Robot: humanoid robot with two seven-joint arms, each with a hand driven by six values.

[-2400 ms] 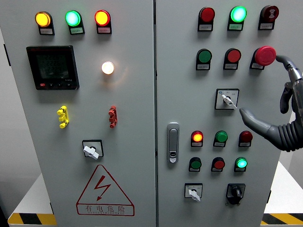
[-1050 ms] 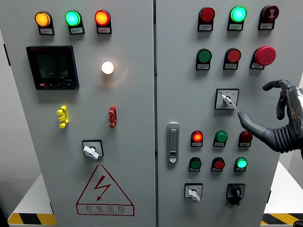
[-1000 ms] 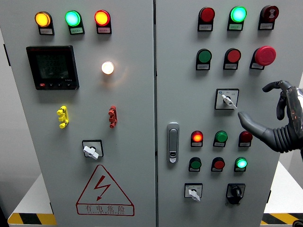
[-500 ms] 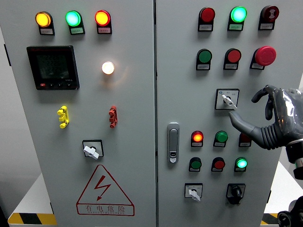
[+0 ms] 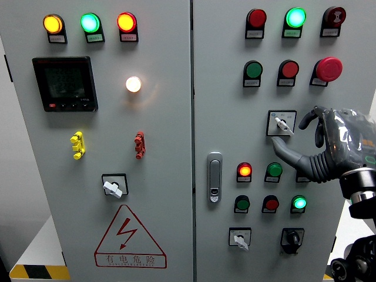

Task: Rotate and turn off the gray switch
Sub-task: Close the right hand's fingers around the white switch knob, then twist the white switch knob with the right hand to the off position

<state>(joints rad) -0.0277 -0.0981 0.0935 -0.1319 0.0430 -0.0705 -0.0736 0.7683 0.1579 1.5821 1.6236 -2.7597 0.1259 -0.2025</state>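
Warning triangle (image 5: 130, 236) at the left door's lower edge carries a red lightning bolt and the characters 有电危险; the small tags under the lamps are too small to read. Gray switch (image 5: 282, 123) sits mid-height near the middle of the right door's width: a pale lever on a white square plate with black border, lever pointing down-right. Right hand (image 5: 320, 141) is beside it, fingers loosely curled and holding nothing, thumb tip just below the plate.

Gray switch (image 5: 282, 124), lever pointing lower-right
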